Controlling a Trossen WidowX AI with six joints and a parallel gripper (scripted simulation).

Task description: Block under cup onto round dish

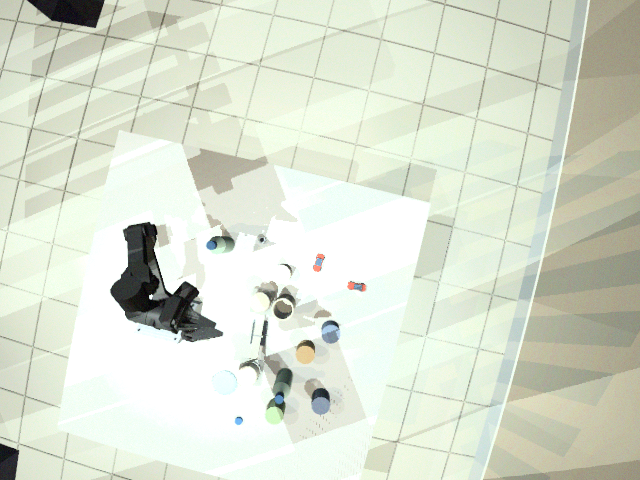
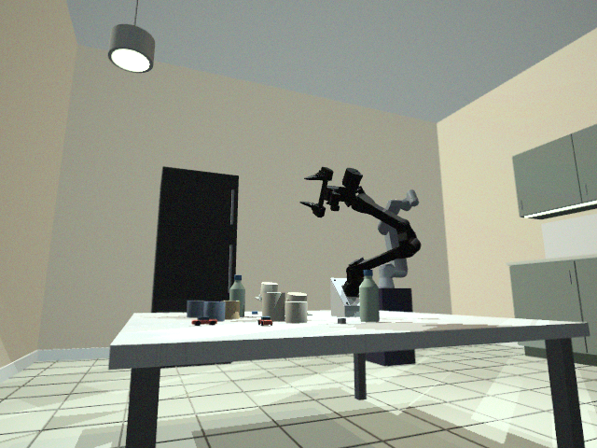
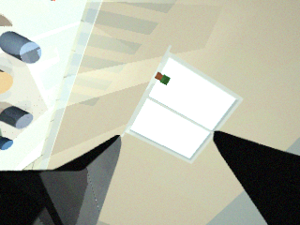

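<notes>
The balance (image 1: 260, 333) has a pale cup on each end. One cup (image 1: 261, 302) (image 2: 296, 295) is partly hidden behind other vessels in the exterior view; the other cup (image 1: 249, 370) (image 2: 269, 287) stands beside the dish and appears higher, so the beam looks tilted. The pale blue round dish (image 1: 224, 382) has nothing visible on it. No block is visible. My gripper (image 1: 221, 334) (image 2: 302, 190) (image 3: 167, 137) is open and empty, high above the table, its fingers pointing sideways. In the wrist view neither cup on the balance shows.
An open can (image 1: 283, 307) and a pale cylinder (image 1: 284, 270) (image 2: 295, 313) stand close to the balance. Green bottles (image 1: 222, 244) (image 1: 282, 383) (image 2: 368, 299), blue cylinders (image 1: 330, 332) (image 1: 320, 401), an orange cylinder (image 1: 305, 352) and toy cars (image 1: 318, 262) (image 1: 356, 286) stand around.
</notes>
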